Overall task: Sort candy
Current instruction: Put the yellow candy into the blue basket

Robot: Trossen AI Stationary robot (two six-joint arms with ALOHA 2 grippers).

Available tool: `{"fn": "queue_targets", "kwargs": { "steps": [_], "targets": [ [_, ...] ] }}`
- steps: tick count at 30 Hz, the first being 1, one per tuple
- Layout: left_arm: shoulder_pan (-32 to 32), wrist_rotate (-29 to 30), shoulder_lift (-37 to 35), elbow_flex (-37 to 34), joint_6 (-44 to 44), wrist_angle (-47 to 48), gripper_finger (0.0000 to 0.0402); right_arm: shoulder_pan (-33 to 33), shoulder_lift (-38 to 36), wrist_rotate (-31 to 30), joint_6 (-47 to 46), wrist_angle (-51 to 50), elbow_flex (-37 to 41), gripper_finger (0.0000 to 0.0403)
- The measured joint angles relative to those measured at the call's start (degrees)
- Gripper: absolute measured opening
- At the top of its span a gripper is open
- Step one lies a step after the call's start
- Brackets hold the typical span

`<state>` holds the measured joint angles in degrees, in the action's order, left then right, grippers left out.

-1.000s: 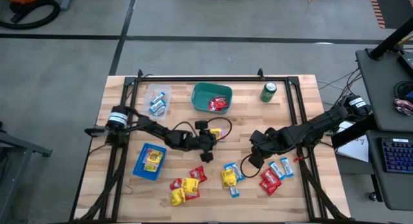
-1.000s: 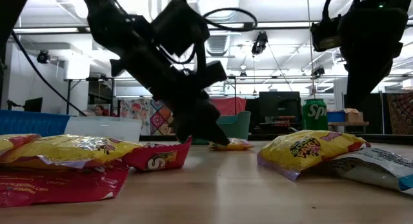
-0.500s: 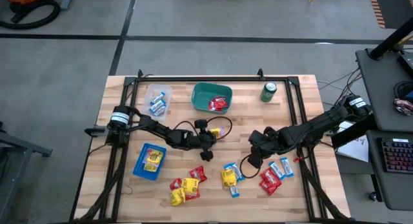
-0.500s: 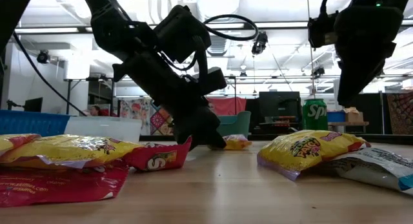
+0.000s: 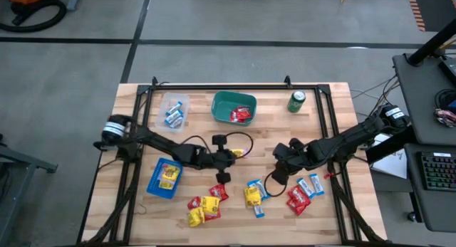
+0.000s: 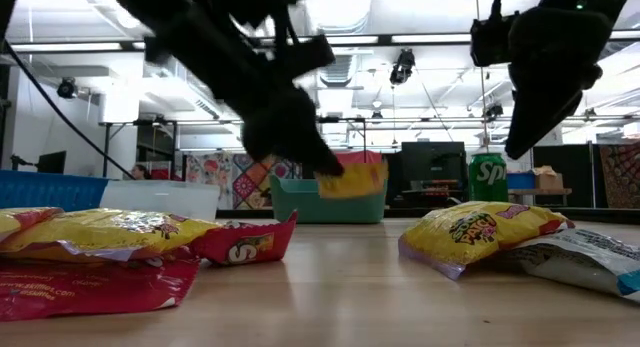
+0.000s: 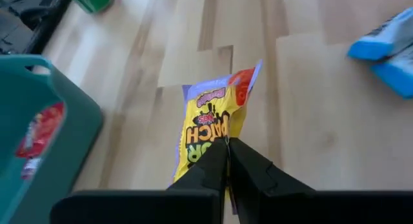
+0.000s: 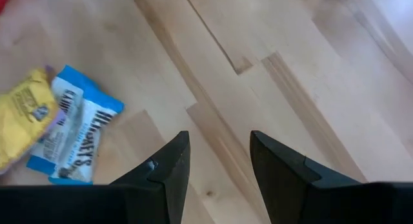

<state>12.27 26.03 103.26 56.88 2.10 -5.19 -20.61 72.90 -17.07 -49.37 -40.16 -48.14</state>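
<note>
Left claw is pinched shut on a yellow packet, held clear of the worktop near its middle, in front of the green bin. Right claw is held with fingers parted and nothing between them, above bare wood beside a blue-and-white sweet. Other candy is scattered along the near edge; yellow ones are seen in the blue tray.
</note>
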Motion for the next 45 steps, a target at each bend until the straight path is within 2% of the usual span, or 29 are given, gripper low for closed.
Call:
{"fn": "queue_targets", "kwargs": {
  "steps": [4, 7, 12, 15, 22, 26, 32, 38, 45],
  "targets": [
    [2.63, 0.08, -6.81, 0.07, -1.96, 5.44, 0.0, -0.01, 0.0, -1.02, 1.7, 1.98, 0.04, 0.0153],
    [4.9, 0.06, -12.86, 0.09, -8.21, 15.77, 0.0, 0.01, 0.0, -1.03, 2.08, 2.39, 0.04, 0.0153],
    [9.44, -1.03, -24.14, 1.75, -30.61, 38.23, 0.0, -0.01, -0.01, -1.02, 2.15, 2.84, 0.04, 0.0153],
    [12.81, -1.47, -29.08, 3.97, -42.79, 45.98, 0.0, 0.01, -0.02, -1.03, 2.55, 3.31, 0.04, 0.0153],
    [18.68, -3.56, -33.19, 5.18, -61.86, 63.63, 0.0, 0.01, -0.01, -1.08, 2.96, 5.03, 0.04, 0.0153],
    [19.41, -11.26, -31.42, 3.88, -73.21, 73.82, 0.0, 0.01, -0.02, -1.08, 3.09, 5.35, 0.04, 0.0153],
    [19.53, -18.67, -26.63, 3.72, -74.89, 75.84, 0.0, 0.01, -0.02, -1.06, 3.11, 5.38, 0.04, 0.0153],
    [19.53, -21.41, -21.99, 4.07, -74.04, 78.43, 0.0001, 0.01, -0.02, -1.01, 3.11, 5.65, 0.04, 0.0153],
    [19.53, -24.03, -20.14, 4.11, -70.56, 78.85, 0.0043, 0.01, -0.02, -0.73, 2.95, 5.77, 0.04, 0.0153]
  ]
}}
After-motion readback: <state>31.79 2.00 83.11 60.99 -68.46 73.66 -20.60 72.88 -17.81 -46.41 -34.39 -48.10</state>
